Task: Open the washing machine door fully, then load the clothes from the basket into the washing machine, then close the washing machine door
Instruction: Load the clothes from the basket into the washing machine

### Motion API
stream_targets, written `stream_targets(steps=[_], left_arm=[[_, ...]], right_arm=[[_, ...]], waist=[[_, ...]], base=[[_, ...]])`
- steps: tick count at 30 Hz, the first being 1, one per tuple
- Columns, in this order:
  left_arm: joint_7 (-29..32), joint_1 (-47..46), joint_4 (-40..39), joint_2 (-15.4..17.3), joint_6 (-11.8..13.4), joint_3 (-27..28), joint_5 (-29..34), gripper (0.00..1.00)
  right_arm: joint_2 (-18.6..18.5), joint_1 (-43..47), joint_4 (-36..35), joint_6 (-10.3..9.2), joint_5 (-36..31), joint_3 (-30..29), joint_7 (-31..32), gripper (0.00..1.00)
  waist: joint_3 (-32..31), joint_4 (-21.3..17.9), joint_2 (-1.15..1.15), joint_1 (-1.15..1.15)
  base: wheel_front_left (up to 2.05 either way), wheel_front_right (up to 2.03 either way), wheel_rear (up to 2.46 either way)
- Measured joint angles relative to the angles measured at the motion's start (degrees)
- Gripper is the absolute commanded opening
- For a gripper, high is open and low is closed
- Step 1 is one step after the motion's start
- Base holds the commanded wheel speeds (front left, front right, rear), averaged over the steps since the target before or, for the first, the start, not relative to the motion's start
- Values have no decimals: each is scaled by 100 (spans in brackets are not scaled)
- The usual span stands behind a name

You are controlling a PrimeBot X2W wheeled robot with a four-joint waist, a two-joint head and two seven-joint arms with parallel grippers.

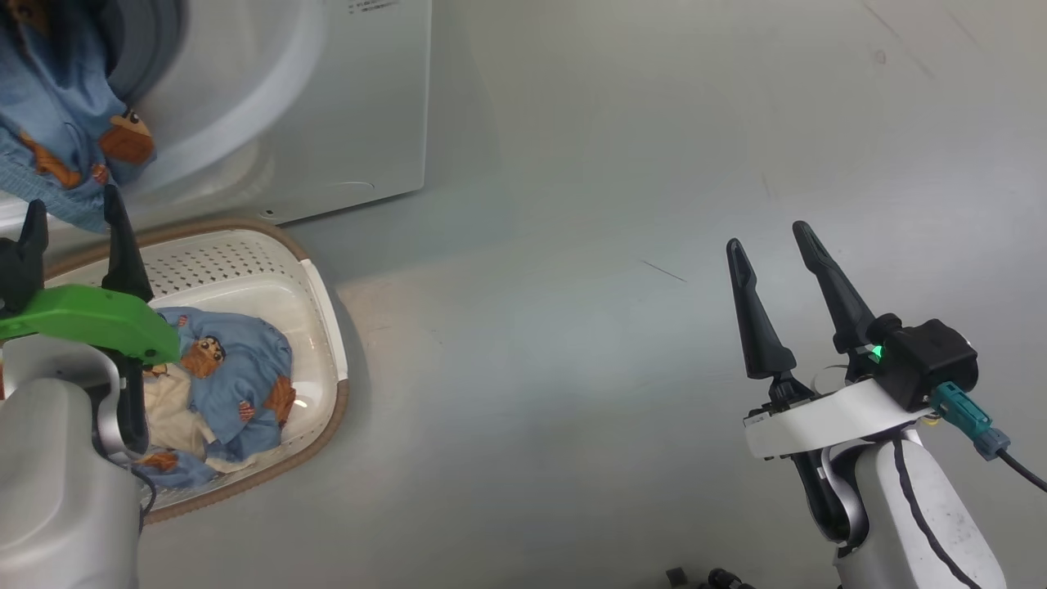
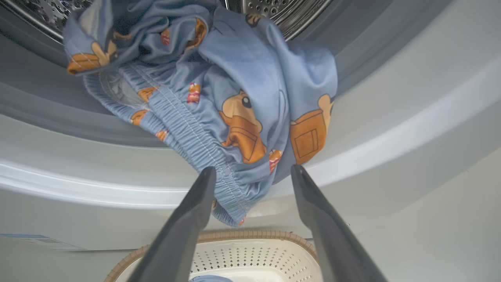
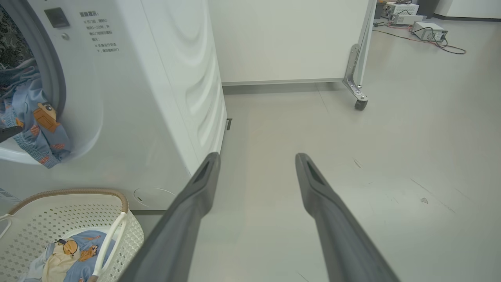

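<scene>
Spread dark fingers of the left gripper (image 2: 252,169) sit closest in the left wrist view, released and grasping nothing. Their tips are just below one piece of the clothes (image 2: 242,98). That piece lies half in the steel drum (image 2: 274,11) of the washing machine (image 2: 391,117) and droops out over the grey gasket (image 2: 47,109) and the white lip, its elastic hem hanging down between the fingers.

By the look of it the task is about midway. The mouth stands uncovered, so the door is judged to be swung open, and one piece is partly loaded. A bundle (image 1: 233,372) of blue and cream fabric lies in the basket (image 1: 245,249), which stands on the floor (image 1: 572,343) just in front of the machine, below the left gripper. That bundle has yet to go in, and the door has yet to be shut.

The hanging piece is the likely obstacle: left over the lip, it would probably be caught by the door, so it needs pushing deeper.

The right gripper (image 1: 767,236) hovers over bare floor, well apart from the basket, its claw released and empty. Farther off are a wheeled partition (image 3: 356,78) and some boxes with cables (image 3: 428,29), none of them near the work
</scene>
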Motion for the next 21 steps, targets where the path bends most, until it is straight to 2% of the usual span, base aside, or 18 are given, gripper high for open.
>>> stream_targets(steps=[9, 21], left_arm=[[9, -525, 409, 35, 65, 18, 8, 100], [-230, -979, 835, 74, 400, 249, 27, 100]], right_arm=[[4, -62, -80, -76, 60, 112, 0, 100], [10, -105, -100, -158, 156, 211, 0, 100]], waist=[[314, -303, 0, 0], [496, -404, 0, 1]], base=[[0, 0, 0], [0, 0, 0]])
